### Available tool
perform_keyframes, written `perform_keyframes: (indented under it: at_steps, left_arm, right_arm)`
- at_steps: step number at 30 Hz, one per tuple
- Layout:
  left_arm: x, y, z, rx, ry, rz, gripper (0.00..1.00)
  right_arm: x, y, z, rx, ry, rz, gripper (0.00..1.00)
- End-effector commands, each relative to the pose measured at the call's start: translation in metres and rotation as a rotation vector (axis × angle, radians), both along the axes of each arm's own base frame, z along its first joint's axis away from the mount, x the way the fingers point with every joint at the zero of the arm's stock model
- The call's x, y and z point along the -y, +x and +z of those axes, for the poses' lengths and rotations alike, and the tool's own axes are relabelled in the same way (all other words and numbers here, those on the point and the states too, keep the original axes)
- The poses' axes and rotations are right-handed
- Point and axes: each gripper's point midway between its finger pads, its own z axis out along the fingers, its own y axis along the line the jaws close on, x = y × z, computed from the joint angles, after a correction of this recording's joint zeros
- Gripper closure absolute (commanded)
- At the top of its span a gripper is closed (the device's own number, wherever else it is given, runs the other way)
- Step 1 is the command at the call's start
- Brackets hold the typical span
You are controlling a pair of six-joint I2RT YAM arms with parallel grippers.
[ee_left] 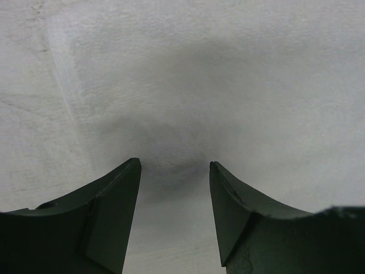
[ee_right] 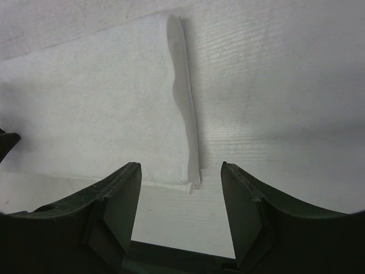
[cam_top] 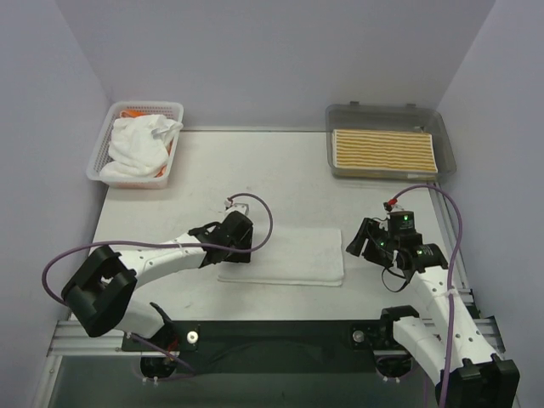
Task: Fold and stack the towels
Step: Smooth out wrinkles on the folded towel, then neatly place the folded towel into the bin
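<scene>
Your left gripper (ee_left: 174,171) has its fingers spread wide with nothing between them, hanging low over pale cloth. From above, it sits at the left end of the folded white towel (cam_top: 293,255). Your right gripper (ee_right: 181,171) is spread and empty too, just off that towel's right edge, and the doubled edge shows straight ahead between its fingers. The towel lies flat on the table (cam_top: 212,170), near the front, between your two grippers. Look out to the far left corner: a white basket (cam_top: 102,149) holds crumpled white towels (cam_top: 140,144) with a bit of orange cloth (cam_top: 132,113) peeking out behind. Far right, a grey tray (cam_top: 340,119) holds a yellow-striped towel (cam_top: 384,150), folded flat.
</scene>
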Motion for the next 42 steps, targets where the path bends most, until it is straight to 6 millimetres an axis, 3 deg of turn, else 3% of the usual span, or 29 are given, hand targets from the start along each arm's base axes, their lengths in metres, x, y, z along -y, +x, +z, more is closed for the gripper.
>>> perform_keyframes:
  at_steps: [1,8,14,16,18,21,25,30,32,33,36,42]
  left_arm:
    - [-0.029,0.011,-0.006,-0.01,0.054,0.079,0.38]
    - [-0.083,0.024,-0.008,-0.044,0.145,0.162,0.38]
    - [-0.093,0.036,0.022,0.022,0.171,0.165,0.34]
    - [-0.073,0.039,0.051,0.102,0.145,0.106,0.3]
    - [-0.053,0.043,0.081,0.198,0.135,0.057,0.28]
    - [0.0,0.026,0.108,0.258,0.056,-0.084,0.25]
    - [0.095,-0.004,0.13,0.346,-0.053,-0.333,0.17]
    - [0.18,-0.029,0.119,0.356,-0.14,-0.538,0.14]
    - [0.203,-0.037,0.124,0.376,-0.157,-0.599,0.14]
    - [0.215,-0.038,0.116,0.376,-0.157,-0.616,0.14]
    - [0.242,-0.047,0.12,0.386,-0.194,-0.673,0.14]
    - [0.274,-0.053,0.097,0.375,-0.165,-0.723,0.16]
  right_arm:
    - [0.004,-0.006,-0.004,-0.027,-0.033,0.007,0.42]
    - [0.005,-0.003,-0.004,-0.03,-0.042,0.009,0.42]
    - [0.007,-0.001,-0.001,-0.014,-0.052,0.005,0.42]
    - [0.01,0.0,-0.001,-0.01,-0.065,-0.014,0.41]
    - [0.014,0.001,-0.001,-0.009,-0.076,-0.042,0.33]
    - [0.02,0.002,-0.002,-0.01,-0.087,-0.082,0.24]
    - [0.036,0.0,-0.005,-0.029,-0.135,-0.159,0.17]
    - [0.063,-0.006,-0.007,-0.059,-0.179,-0.284,0.13]
    - [0.075,-0.008,-0.008,-0.064,-0.213,-0.347,0.1]
    - [0.079,-0.009,-0.008,-0.065,-0.224,-0.368,0.09]
    - [0.083,-0.011,-0.01,-0.069,-0.231,-0.404,0.07]
    - [0.082,-0.013,-0.018,-0.106,-0.227,-0.405,0.08]
